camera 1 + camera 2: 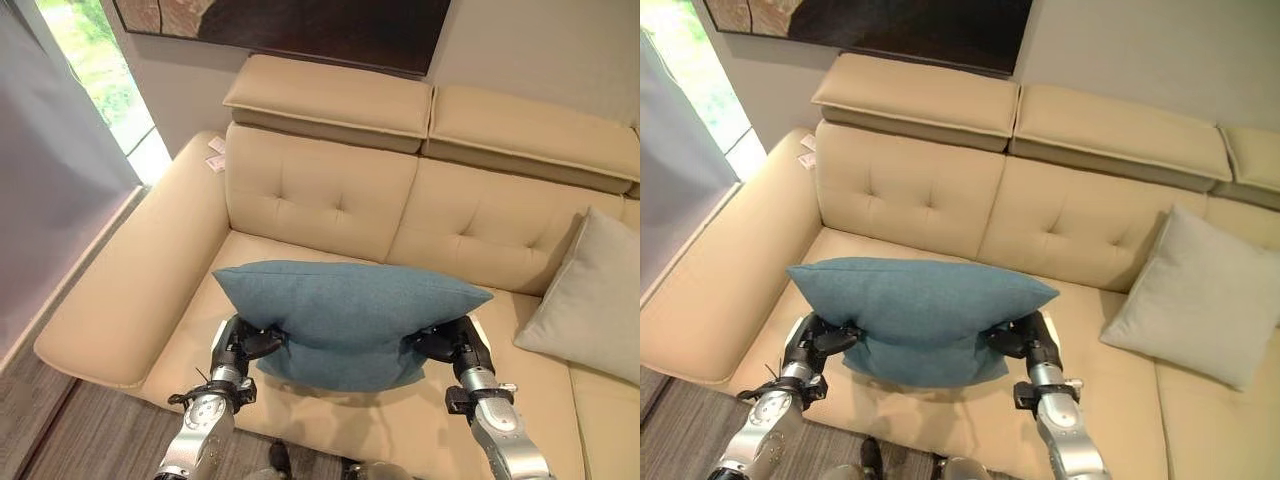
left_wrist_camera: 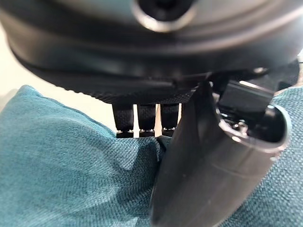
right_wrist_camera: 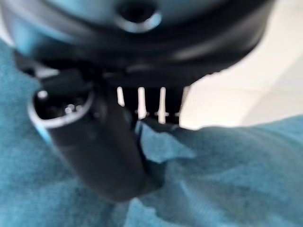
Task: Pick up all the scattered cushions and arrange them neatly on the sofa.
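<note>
My left hand [image 1: 243, 343] and right hand [image 1: 449, 342] pinch the blue cushion [image 1: 345, 318], so I should lean it straight against the sofa [image 1: 320, 195] back.

Head eyes overlook one sofa [image 1: 330, 190] (wrist cameras sit close).

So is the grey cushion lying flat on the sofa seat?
No, the grey cushion stands tilted, leaning against the sofa backrest, to the right of the held teal cushion.
</note>
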